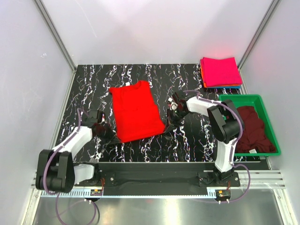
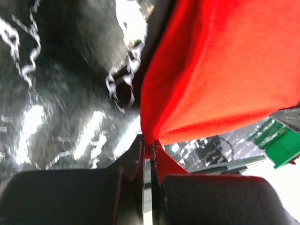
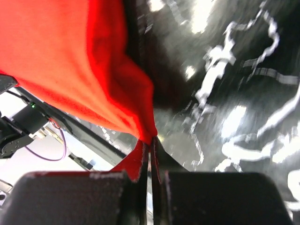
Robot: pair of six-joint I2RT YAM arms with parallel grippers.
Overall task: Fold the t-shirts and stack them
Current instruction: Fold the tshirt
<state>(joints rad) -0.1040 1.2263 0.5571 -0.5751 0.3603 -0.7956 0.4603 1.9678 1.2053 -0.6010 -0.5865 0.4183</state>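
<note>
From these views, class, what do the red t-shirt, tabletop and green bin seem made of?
Red t-shirt: soft matte cloth, it drapes and creases.
Tabletop: glossy black, white-veined, probably marble-look laminate.
Green bin: likely smooth moulded plastic, rigid rim.

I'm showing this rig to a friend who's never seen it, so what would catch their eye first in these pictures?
First, the bright red t-shirt lying in the middle of the black marbled table, with the left claw and the right claw each pinched shut on a near corner of it. Next, the folded magenta-pink t-shirt at the far right corner, and the green bin at the right edge holding a crumpled dark maroon t-shirt.
</note>
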